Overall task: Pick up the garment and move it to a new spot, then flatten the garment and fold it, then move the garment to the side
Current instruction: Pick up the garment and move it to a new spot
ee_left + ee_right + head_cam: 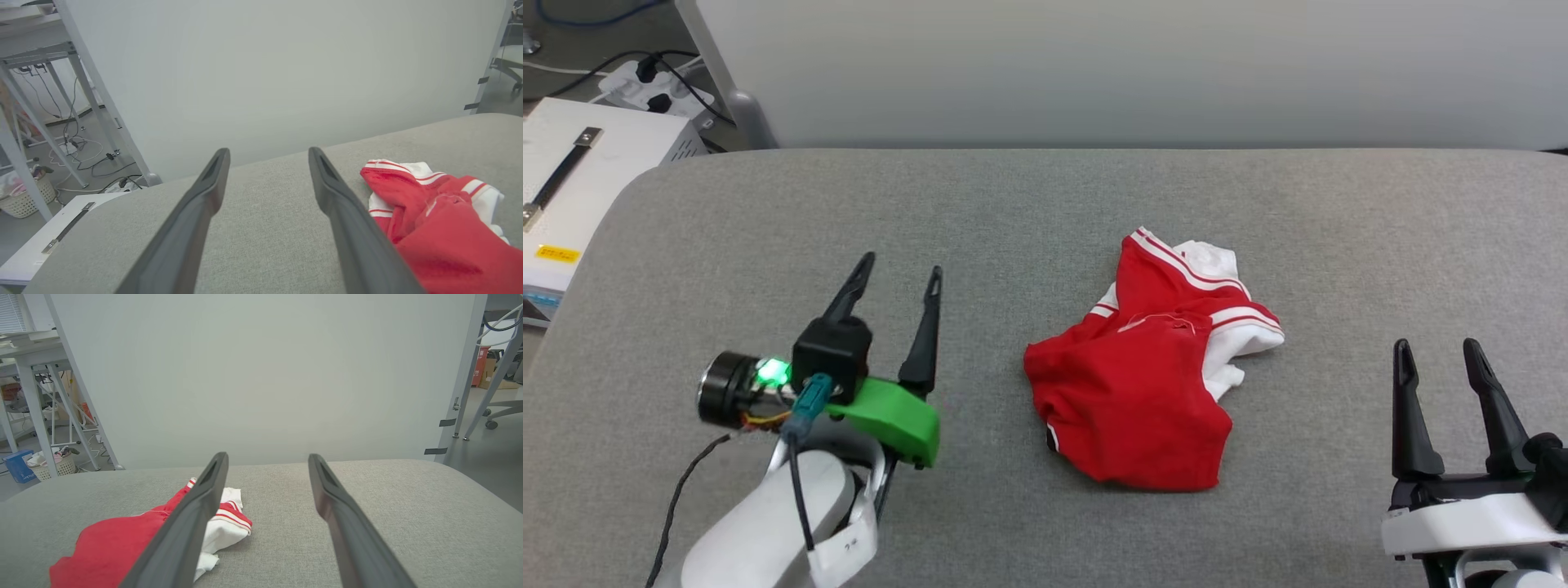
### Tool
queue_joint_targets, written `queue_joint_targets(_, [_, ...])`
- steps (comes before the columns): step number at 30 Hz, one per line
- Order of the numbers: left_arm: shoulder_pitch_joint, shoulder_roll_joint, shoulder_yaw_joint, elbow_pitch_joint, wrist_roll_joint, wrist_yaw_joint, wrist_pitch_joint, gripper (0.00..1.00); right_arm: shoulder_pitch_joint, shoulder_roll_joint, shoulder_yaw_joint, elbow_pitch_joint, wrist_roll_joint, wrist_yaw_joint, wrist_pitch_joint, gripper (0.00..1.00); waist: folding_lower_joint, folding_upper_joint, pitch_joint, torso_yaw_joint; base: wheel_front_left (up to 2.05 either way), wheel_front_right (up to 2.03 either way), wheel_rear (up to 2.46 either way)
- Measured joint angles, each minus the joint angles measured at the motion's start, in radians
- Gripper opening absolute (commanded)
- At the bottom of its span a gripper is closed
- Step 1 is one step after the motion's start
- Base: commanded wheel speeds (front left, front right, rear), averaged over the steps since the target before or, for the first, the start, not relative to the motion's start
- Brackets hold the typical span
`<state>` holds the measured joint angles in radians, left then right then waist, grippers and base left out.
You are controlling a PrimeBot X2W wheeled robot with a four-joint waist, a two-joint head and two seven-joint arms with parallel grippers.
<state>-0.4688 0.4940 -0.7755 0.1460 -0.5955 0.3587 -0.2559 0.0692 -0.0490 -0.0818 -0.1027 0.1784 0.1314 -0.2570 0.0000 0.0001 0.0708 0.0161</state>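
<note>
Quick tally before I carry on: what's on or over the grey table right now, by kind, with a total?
Garments: 1, the red and white garment, crumpled on the grey table.
End effectors: 2, the left end effector and the right end effector, both open and clear of the garment.
Total: 3

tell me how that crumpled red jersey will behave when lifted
Probably floppy: the red jersey lies bunched in soft folds, so it should drape and unfurl. Likely light, being thin cloth. On the grey fabric surface it may drag rather than slide.
</note>
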Motion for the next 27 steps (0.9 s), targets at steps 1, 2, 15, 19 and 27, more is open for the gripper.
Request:
queue_joint_targets(1, [0.031,0.000,0.030,-0.019,0.021,0.012,0.000,1.00,0.002,0.000,0.005,-0.001,-0.001,0.000,0.000,1.00,0.0000,0.0000,-0.004,0.003,0.00,0.00,0.00])
queue_joint_targets(2, [0.070,0.000,0.066,-0.036,0.048,0.024,0.000,1.00,0.003,0.000,0.010,-0.001,-0.004,0.000,0.000,1.00,0.0000,0.0000,-0.008,0.006,0.00,0.00,0.00])
queue_joint_targets(15, [0.386,-0.141,0.409,-0.167,0.284,-0.076,0.000,1.00,0.016,0.000,0.049,0.002,-0.010,0.000,0.000,1.00,0.0000,-0.0001,-0.033,0.029,0.00,0.00,0.00])
queue_joint_targets(19, [0.436,-0.200,0.469,-0.180,0.331,-0.158,0.000,1.00,0.032,0.000,0.053,0.011,-0.005,0.000,0.000,1.00,0.0000,0.0000,-0.038,0.034,0.00,0.00,0.00])
queue_joint_targets(27, [0.484,-0.291,0.563,-0.152,0.418,-0.274,0.000,1.00,0.057,0.000,0.062,0.064,0.003,0.000,0.000,1.00,0.0000,0.0000,-0.049,0.047,0.00,0.00,0.00])
